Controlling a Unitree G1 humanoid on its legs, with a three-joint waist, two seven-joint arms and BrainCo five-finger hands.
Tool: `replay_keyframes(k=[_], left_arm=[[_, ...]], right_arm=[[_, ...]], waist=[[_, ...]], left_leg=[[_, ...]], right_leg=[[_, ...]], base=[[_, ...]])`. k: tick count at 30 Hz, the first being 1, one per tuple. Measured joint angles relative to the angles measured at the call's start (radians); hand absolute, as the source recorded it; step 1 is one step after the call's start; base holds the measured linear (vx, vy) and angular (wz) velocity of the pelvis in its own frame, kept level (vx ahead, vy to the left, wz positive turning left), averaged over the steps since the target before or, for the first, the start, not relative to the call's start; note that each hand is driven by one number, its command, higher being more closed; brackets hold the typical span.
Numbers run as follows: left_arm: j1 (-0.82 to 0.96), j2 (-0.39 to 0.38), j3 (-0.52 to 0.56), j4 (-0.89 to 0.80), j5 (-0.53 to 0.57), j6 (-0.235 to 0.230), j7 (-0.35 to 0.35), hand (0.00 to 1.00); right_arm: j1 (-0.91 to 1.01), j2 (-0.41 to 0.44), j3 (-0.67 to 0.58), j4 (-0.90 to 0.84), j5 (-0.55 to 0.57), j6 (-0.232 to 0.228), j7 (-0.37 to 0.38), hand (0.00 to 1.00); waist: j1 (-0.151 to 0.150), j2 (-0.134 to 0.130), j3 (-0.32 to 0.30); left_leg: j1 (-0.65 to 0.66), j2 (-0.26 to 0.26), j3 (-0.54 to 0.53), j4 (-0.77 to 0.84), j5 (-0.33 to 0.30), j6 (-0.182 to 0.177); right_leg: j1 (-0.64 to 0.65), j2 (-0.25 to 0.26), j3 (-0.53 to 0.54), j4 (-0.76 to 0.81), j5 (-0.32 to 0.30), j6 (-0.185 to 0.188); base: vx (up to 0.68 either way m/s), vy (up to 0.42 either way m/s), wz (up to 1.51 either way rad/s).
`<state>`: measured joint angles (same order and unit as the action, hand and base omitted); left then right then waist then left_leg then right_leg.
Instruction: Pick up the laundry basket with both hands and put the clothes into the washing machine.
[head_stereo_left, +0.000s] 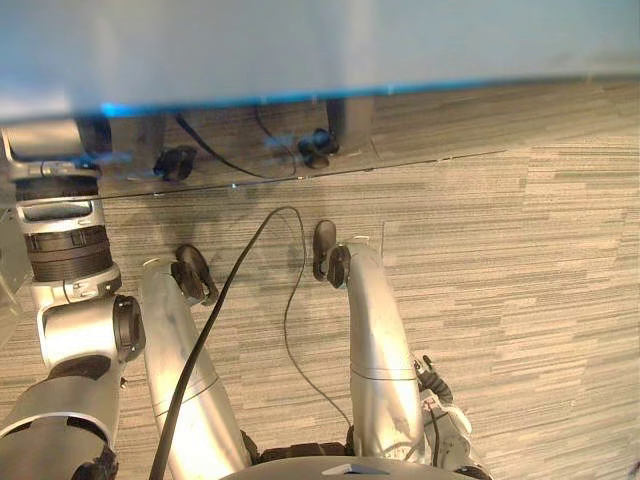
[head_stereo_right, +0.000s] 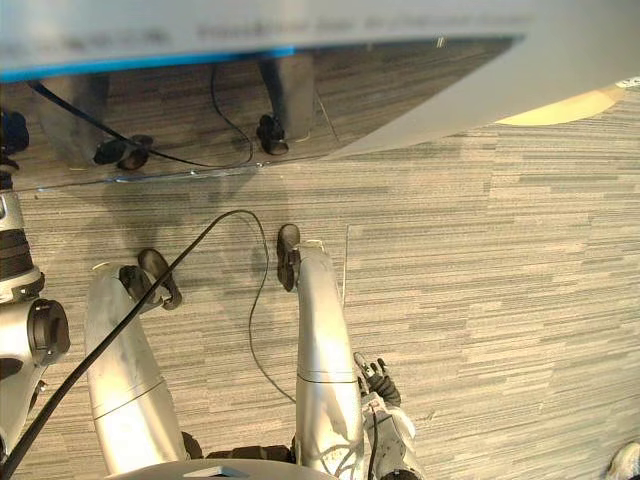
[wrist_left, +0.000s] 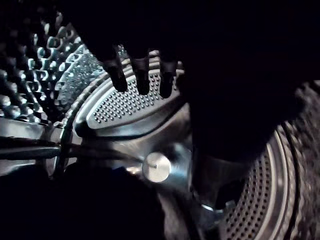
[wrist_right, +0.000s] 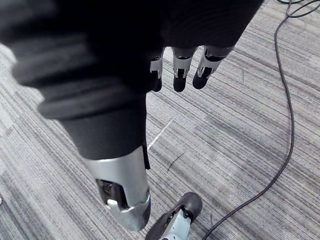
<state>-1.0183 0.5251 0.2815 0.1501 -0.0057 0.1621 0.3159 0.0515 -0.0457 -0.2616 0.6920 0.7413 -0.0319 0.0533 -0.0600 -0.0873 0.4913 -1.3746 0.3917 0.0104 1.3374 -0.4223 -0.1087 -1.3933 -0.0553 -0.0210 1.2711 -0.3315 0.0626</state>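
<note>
The washing machine is a pale grey body across the far side of the eye views, with a glossy dark front below it. My left arm reaches toward it at the left. In the left wrist view my left hand is inside the perforated steel drum, its fingers straight and holding nothing. A dark heap that looks like clothes lies low in the drum. My right hand hangs at my right side over the carpet, also seen as the hand by my leg, fingers relaxed and empty.
Striped grey carpet stretches out to the right of the machine. A pale yellow shape shows behind the machine's right corner. A small pale object sits at the near right edge of the floor.
</note>
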Motion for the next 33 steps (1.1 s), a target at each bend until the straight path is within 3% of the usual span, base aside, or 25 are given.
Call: replay_keyframes(k=[3,6,11,18,28,33], left_arm=[[-0.081,0.038,0.020,0.167,-0.213,-0.082,0.020,0.00],[-0.085,0.040,0.024,0.220,-0.451,-0.150,0.019,0.00],[0.033,0.016,-0.083,0.159,-0.625,-0.216,0.024,0.00],[0.371,-0.115,-0.176,-0.018,-0.594,-0.231,0.026,0.00],[0.594,-0.183,-0.197,-0.084,-0.579,-0.230,-0.004,0.00],[0.781,-0.227,-0.228,-0.181,-0.581,-0.236,-0.044,0.00]], right_arm=[[-0.018,0.000,-0.004,0.000,0.000,-0.004,-0.006,0.00],[-0.026,-0.001,-0.015,0.001,0.003,-0.009,-0.021,0.00],[-0.027,-0.002,-0.016,-0.001,0.007,-0.022,-0.057,0.00],[-0.027,-0.003,-0.015,-0.002,-0.002,-0.032,-0.080,0.00],[-0.026,-0.005,-0.014,-0.006,-0.043,-0.031,-0.084,0.00],[-0.025,-0.011,-0.015,-0.008,-0.073,-0.032,-0.086,0.00]], waist=[[0.000,-0.001,0.000],[0.004,-0.001,0.000],[0.003,0.001,0.004],[0.022,0.001,0.007],[0.049,0.002,0.007],[0.061,0.006,0.008]], left_leg=[[0.000,-0.002,-0.002,-0.011,0.008,-0.002],[0.002,-0.004,-0.006,-0.022,0.014,-0.005],[0.014,-0.011,-0.011,-0.030,0.021,-0.006],[0.051,-0.014,-0.010,-0.035,0.017,0.000],[0.090,-0.021,-0.009,-0.034,0.015,0.002],[0.199,-0.032,0.003,-0.076,0.011,0.001]], right_leg=[[0.001,-0.002,-0.004,-0.006,0.002,-0.004],[0.003,-0.003,-0.012,-0.011,0.005,-0.008],[0.020,-0.008,-0.021,-0.018,0.005,-0.009],[0.057,-0.010,-0.020,-0.022,0.003,-0.009],[0.091,-0.016,-0.019,-0.007,-0.009,-0.012],[0.192,-0.027,-0.021,-0.033,-0.032,-0.010]], base=[[0.00,0.001,0.02],[0.00,-0.002,0.01],[0.01,0.001,0.04],[0.00,0.007,0.02],[0.00,-0.008,0.03],[0.00,-0.056,0.12]])
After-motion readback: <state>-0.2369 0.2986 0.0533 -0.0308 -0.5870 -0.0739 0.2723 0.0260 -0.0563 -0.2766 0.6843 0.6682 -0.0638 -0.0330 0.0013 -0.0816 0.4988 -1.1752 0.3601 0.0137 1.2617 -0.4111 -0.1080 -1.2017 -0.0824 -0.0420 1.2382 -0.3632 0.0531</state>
